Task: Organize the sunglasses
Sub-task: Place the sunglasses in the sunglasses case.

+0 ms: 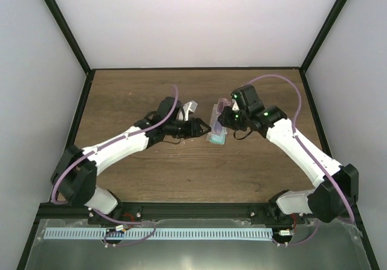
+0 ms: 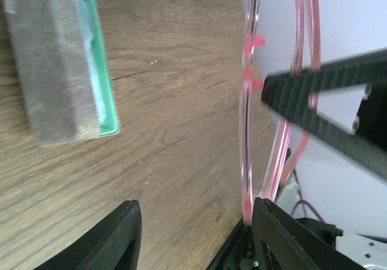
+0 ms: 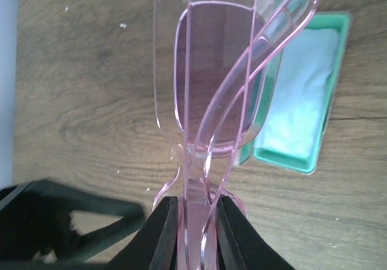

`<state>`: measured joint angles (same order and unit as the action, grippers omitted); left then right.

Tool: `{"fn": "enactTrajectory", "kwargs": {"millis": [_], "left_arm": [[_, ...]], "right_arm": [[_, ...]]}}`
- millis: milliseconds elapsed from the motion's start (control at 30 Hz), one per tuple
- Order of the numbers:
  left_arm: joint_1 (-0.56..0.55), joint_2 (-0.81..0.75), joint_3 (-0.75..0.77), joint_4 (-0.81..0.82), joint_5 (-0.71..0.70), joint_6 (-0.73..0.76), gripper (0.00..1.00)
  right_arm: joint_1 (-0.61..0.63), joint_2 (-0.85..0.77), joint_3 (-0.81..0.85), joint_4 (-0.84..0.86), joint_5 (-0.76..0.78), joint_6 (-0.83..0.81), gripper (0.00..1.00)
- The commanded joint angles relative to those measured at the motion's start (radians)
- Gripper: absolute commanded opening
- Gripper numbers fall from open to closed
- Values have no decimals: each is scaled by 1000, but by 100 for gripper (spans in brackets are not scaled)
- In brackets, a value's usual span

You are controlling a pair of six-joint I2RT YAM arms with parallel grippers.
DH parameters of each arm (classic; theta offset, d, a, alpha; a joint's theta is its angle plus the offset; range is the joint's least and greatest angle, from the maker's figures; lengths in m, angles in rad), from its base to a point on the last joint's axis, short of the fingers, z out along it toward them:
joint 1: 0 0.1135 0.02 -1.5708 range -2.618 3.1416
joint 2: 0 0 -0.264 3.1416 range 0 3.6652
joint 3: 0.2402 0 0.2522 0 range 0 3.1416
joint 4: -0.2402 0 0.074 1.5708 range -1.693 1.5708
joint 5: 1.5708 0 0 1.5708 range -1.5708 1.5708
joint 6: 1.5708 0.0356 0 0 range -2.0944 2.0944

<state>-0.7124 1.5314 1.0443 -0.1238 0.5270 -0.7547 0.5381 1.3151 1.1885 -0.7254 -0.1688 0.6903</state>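
Since the right gripper pinches the sunglasses at what looks like the bridge, fingers pressed tight on the pink frame, the pair hangs edge-on above the table with temples folded and lenses off the wood. It's near the open case, not in it. The edge-on hold makes sense, since the slim profile can line up with the long tray. The light blue cloth already lies in the case, so the glasses would land on padding, not bare plastic.

The left gripper is spread wide with nothing between its fingers. It hovers low, glasses on one side and case on the other. My read is that it's staged to steady the case or guide the frame, can't tell which.

The step in hand looks like carry-to-case. The next move needs a shift over the tray, then lowering flat. The risk is the thin frame pivoting in a single-point pinch, or a temple catching the green rim.
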Motion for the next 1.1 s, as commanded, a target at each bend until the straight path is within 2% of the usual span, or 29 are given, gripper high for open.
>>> {"fn": "enactTrajectory", "kwargs": {"millis": [0, 133, 200, 467, 733, 1067], "left_arm": [[-3, -125, -60, -70, -120, 51, 53], [0, -181, -111, -123, -217, 87, 64], [-1, -187, -113, -142, -235, 104, 67], [21, -162, -55, -207, -270, 176, 68], [86, -134, -26, -218, -228, 228, 68], [154, -111, -13, -232, -194, 259, 68]], "right_arm": [[-39, 17, 17, 9, 76, -1, 2], [-47, 85, 19, 1, 131, 0, 2], [-47, 130, 20, 9, 151, 2, 2], [-47, 299, 68, 44, 192, -22, 2], [-56, 450, 136, 81, 207, -79, 2], [-74, 571, 146, 136, 190, -121, 2]]}}
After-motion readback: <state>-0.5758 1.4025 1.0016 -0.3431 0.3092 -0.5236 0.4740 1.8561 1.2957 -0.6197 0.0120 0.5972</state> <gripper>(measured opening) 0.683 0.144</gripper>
